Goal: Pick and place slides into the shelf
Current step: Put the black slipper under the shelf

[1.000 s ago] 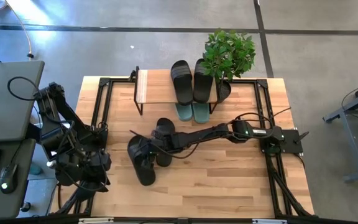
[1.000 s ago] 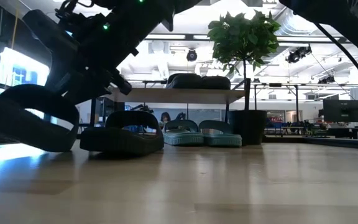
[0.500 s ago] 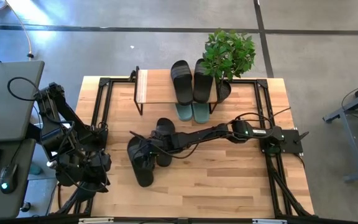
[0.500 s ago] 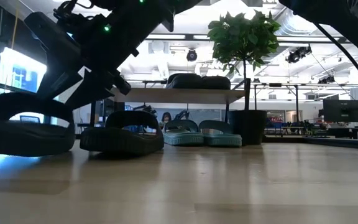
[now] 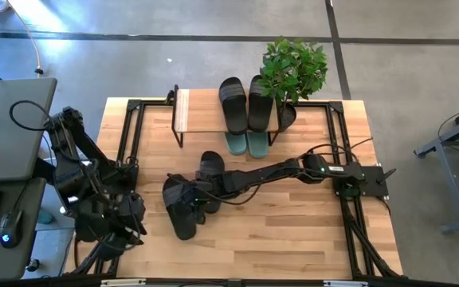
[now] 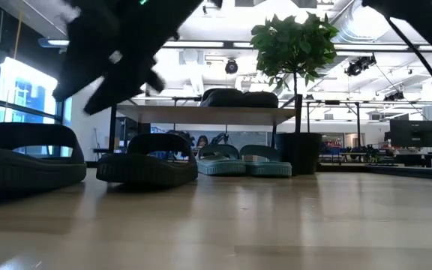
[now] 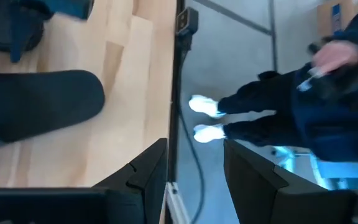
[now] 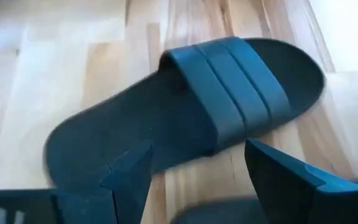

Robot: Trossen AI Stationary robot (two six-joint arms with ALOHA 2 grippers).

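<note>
Two black slides lie soles down on the table: one (image 5: 178, 209) just below my right gripper (image 5: 188, 194), also seen in its wrist view (image 8: 185, 118), and another (image 5: 209, 177) beside it. My right gripper (image 8: 197, 180) hangs open above the first slide and touches nothing. A black pair (image 5: 241, 104) sits on top of the shelf (image 5: 202, 112), and a green pair (image 5: 245, 143) stands on the table under it. At the table's left near corner my left gripper (image 5: 131, 219) is open and empty (image 7: 194, 177).
A potted plant (image 5: 293, 72) stands at the shelf's right end. A black metal frame (image 5: 130, 119) runs along the table's edges. A person's legs (image 7: 247, 109) show beyond the table edge in the left wrist view. Bare wood (image 5: 293, 231) lies near and right.
My right gripper has set the black slide down from a tilt until it lies flat on the table, let it go and risen clear of it. The slide now rests where it was put. My left gripper has rolled a little in place.
</note>
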